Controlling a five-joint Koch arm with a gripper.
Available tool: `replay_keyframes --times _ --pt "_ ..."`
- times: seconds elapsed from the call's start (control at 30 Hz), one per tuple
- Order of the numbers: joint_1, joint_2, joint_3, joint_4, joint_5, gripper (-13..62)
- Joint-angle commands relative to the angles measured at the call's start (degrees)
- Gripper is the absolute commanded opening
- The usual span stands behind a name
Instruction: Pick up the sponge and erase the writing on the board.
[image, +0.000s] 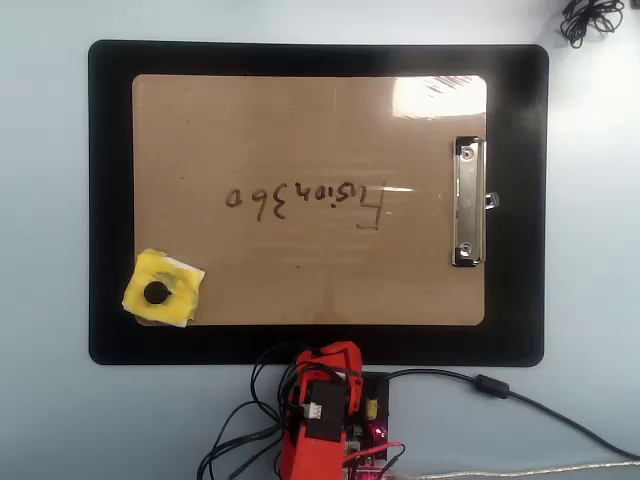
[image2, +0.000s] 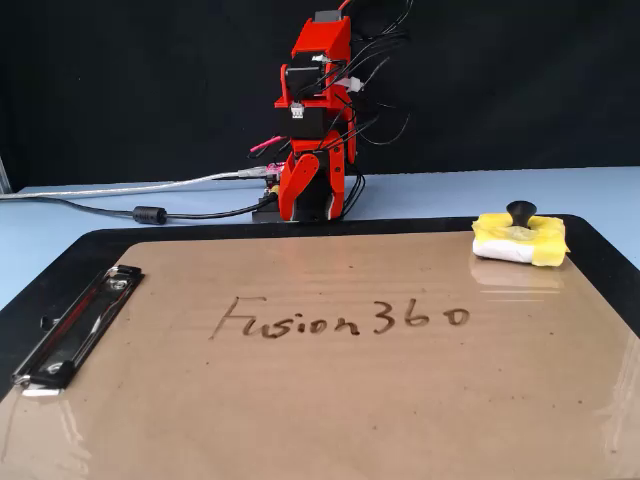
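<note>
Jaws are seen pointing down just above the arm's base, folded in close to it; whether they are parted or closed cannot be told, and nothing is held in them. One red arm is counted, folded upright at the near edge of the black mat in the overhead view, clear of the board. One board is laid on the mat, its long axis running left to right, its silver clip at the right short edge. One line of writing is seen along that axis, upside down from above. One sponge is found at the board's lower left corner, knob up, slightly rotated. The mat is carried by the pale blue bench.
</note>
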Motion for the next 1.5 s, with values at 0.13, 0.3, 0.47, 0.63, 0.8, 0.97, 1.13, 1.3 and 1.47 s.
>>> replay_keyframes --times 0.13,0.3,0.47,0.63,0.8,0.97,1.13,1.3,1.47 --pt "1.1 2.2 -0.7 0.7 -0.4 34.4" --pt "1.1 2.2 -0.7 0.7 -0.4 34.4" --pt "1.1 2.2 -0.7 0.7 -0.4 34.4" --pt "1.1 2.2 -0.7 0.7 -0.4 34.4" --pt "1.1 2.2 -0.7 0.7 -0.4 34.4" --pt "1.1 2.2 -0.7 0.8 -0.4 34.4" --pt "0.9 2.4 -1.0 -0.8 -0.5 34.1" --pt "-3.6 2.5 -8.7 -14.4 -0.9 33.8" --pt "-17.5 2.5 -10.1 -31.6 -12.7 33.7"
